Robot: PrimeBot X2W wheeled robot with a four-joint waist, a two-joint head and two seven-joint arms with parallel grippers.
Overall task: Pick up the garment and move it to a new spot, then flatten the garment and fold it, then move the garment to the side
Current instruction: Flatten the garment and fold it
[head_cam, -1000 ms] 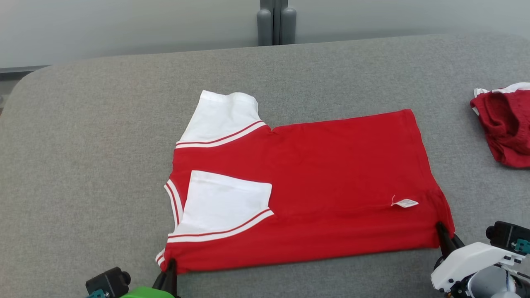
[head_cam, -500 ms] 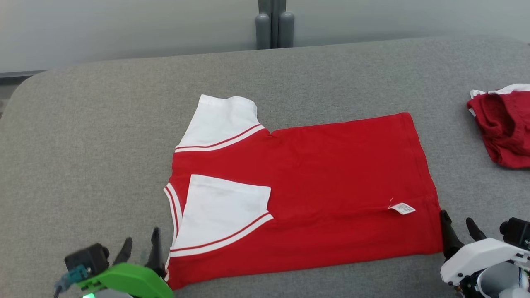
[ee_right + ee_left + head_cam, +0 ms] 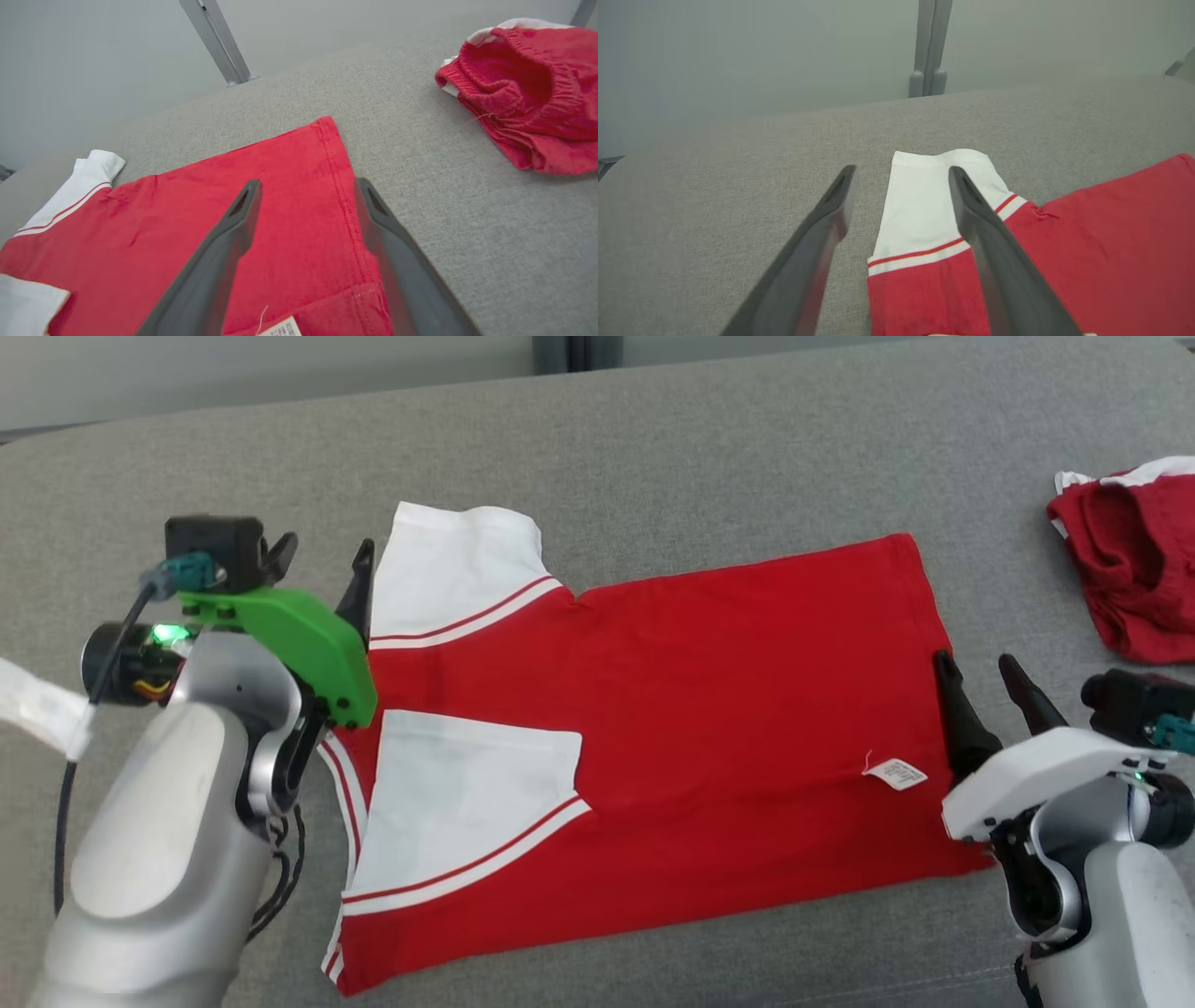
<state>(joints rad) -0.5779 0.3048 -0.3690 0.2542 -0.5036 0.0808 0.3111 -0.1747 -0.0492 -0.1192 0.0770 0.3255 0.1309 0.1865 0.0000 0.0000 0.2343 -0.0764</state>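
The red garment (image 3: 747, 709) with white sleeves lies flat in the middle of the grey tabletop (image 3: 653, 448). Its sleeves are toward 9 o'clock and its hem toward 3 o'clock in the head view, and one white sleeve is folded in over the red body. The left gripper (image 3: 319, 565) stands at the garment's 10 o'clock corner, beside the far white sleeve (image 3: 457, 569), its fingers spread apart and nothing between them. In the left wrist view that gripper (image 3: 902, 172) straddles the sleeve's outer edge, with one finger over bare tabletop and the other over the white cloth; it is raised clear of the cloth. The right gripper (image 3: 976, 663) is at the garment's 3 o'clock edge, also spread wide and empty. In the right wrist view the stitched hem (image 3: 348, 205) runs between its fingers, one over red cloth and one over the tabletop. A small white label (image 3: 894, 773) lies on the garment just beside this gripper, toward 8 o'clock from it. A second, crumpled red cloth (image 3: 1130, 569) sits well apart at 2 o'clock.
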